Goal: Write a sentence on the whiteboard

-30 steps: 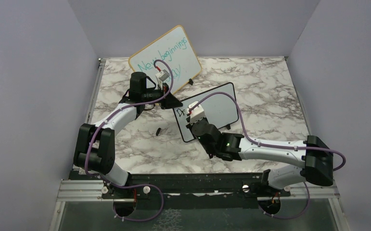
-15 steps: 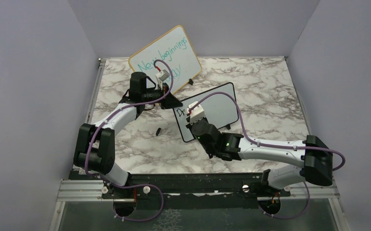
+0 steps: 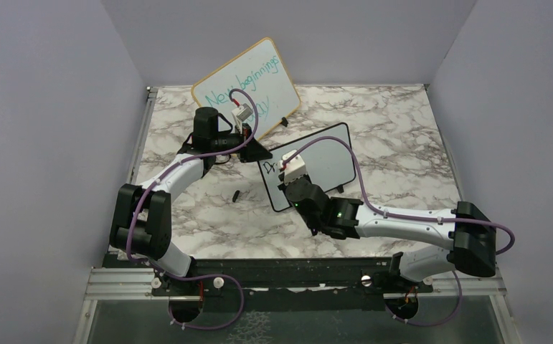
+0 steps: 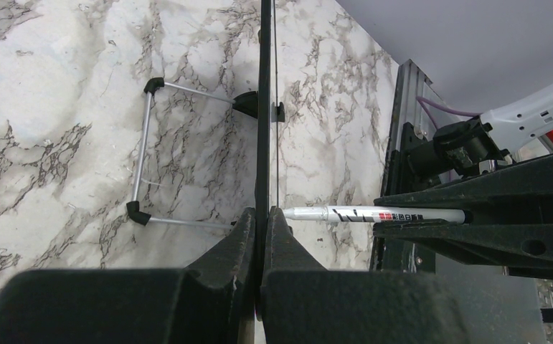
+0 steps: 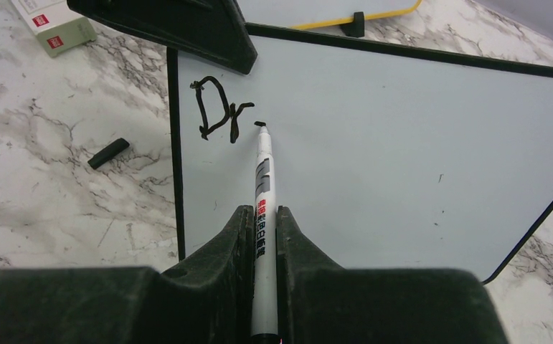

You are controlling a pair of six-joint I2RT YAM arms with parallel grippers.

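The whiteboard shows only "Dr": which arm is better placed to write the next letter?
Right: the right gripper is shut on the marker, tip at the whiteboard after "Dr"; the left gripper clamps the board's edge.

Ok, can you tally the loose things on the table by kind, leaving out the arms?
Boards: 2 (black-framed whiteboard, wood-framed board)
Pens: 1 (marker)
Caps: 1 (small black cap, lying on the marble)
Boxes: 1 (small box)
Total: 5
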